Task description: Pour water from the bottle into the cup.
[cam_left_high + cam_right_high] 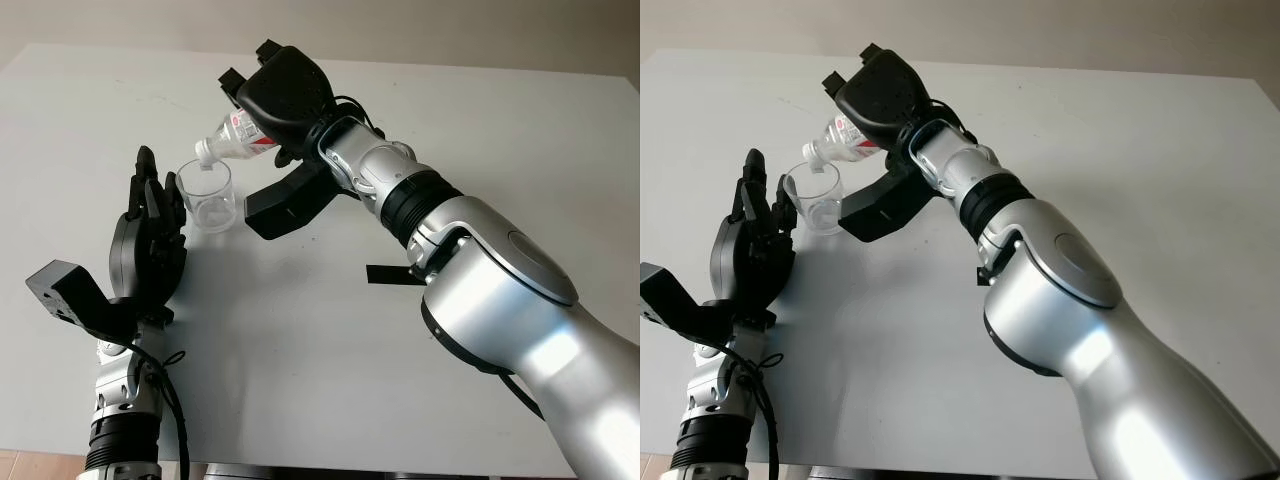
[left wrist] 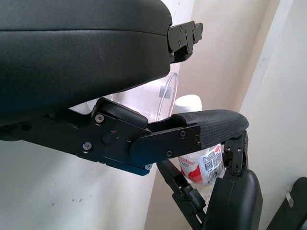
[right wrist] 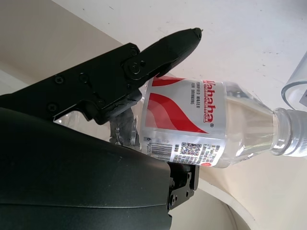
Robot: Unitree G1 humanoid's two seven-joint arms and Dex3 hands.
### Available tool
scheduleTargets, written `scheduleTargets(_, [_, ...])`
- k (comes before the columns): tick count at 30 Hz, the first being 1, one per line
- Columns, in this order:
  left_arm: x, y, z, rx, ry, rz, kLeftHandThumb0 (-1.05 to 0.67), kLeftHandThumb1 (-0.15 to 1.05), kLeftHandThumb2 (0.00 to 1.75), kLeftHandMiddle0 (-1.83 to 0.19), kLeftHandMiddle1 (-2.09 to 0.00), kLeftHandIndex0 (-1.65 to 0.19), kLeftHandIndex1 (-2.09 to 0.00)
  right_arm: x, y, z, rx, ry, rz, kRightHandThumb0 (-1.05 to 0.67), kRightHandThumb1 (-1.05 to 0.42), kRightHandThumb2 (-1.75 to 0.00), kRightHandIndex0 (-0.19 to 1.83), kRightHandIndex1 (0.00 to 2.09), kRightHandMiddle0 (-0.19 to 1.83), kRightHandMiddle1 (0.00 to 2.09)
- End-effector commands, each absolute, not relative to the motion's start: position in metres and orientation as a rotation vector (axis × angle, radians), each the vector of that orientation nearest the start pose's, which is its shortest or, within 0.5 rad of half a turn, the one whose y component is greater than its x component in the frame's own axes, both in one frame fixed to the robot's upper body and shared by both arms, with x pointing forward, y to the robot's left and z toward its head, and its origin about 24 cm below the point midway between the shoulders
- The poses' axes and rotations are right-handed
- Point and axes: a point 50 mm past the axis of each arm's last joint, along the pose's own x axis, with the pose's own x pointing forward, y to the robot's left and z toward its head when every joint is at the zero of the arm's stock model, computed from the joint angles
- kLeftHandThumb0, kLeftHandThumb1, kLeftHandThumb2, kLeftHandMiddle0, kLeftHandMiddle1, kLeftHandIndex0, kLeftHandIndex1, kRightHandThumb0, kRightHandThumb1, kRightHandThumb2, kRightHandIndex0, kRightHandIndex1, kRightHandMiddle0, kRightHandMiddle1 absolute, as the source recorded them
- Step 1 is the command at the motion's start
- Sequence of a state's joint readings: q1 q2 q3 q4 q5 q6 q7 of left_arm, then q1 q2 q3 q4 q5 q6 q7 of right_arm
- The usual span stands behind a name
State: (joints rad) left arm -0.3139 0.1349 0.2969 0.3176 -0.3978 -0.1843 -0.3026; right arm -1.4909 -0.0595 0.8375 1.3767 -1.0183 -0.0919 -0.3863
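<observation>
Right hand [image 1: 285, 95] clamped on bottle [image 1: 236, 137], upper middle of frame, neck tipped over cup [image 1: 206, 195]. Left hand [image 1: 148, 240] open beside cup. Tilt slowly, mouth inside rim.

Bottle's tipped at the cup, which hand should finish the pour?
Right. The right hand already grips the water bottle, tilted with its mouth over the clear cup. The left hand is open beside the cup, holding nothing.
</observation>
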Motion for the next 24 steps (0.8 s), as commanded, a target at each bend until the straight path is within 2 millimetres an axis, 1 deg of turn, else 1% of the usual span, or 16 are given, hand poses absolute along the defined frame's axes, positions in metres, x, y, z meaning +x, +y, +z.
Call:
scheduleTargets(1, [0.3023, 0.2209, 0.0753, -0.287, -0.258, -0.03, -0.8, 1.05, 0.63, 0.19, -0.02, 0.19, 0.0, 0.4094, -0.0077, 0.2409, -1.944, -0.815, 0.093, -0.4, -0.98, -0.05, 0.65, 2.09, 0.14, 1.74])
scheduleTargets(3, [0.303, 0.2209, 0.0754, -0.292, -0.26, -0.034, -0.8, 1.05, 0.64, 0.19, -0.01, 0.19, 0.0, 0.4096, -0.0081, 0.2413, -1.948, -0.814, 0.091, -0.4, -0.99, -0.05, 0.65, 2.09, 0.14, 1.7])
scheduleTargets(10, [0.305, 0.2219, 0.0756, -0.297, -0.256, -0.03, -0.81, 1.05, 0.61, 0.19, -0.03, 0.19, 0.0, 0.4099, -0.0089, 0.2424, -1.948, -0.814, 0.084, -0.4, -1.0, -0.06, 0.61, 2.09, 0.13, 1.71])
scheduleTargets(17, [0.3057, 0.2221, 0.0768, -0.297, -0.262, -0.036, -0.8, 1.05, 0.62, 0.19, -0.02, 0.19, 0.0, 0.4103, -0.0104, 0.2422, -1.95, -0.813, 0.085, -0.4, -1.0, -0.05, 0.56, 2.09, 0.14, 1.71])
scheduleTargets(21, [0.3061, 0.2218, 0.0772, -0.297, -0.264, -0.039, -0.8, 1.05, 0.62, 0.19, -0.01, 0.19, 0.0, 0.4102, -0.0116, 0.2422, -1.952, -0.831, 0.08, -0.4, -1.0, -0.05, 0.62, 2.09, 0.17, 1.73])
scheduleTargets(24, [0.3064, 0.2218, 0.0768, -0.299, -0.262, -0.037, -0.81, 1.05, 0.62, 0.19, -0.01, 0.19, 0.0, 0.4099, -0.0136, 0.2417, -1.903, -0.849, 0.077, -0.4, -0.99, -0.05, 0.66, 2.09, 0.2, 1.69])
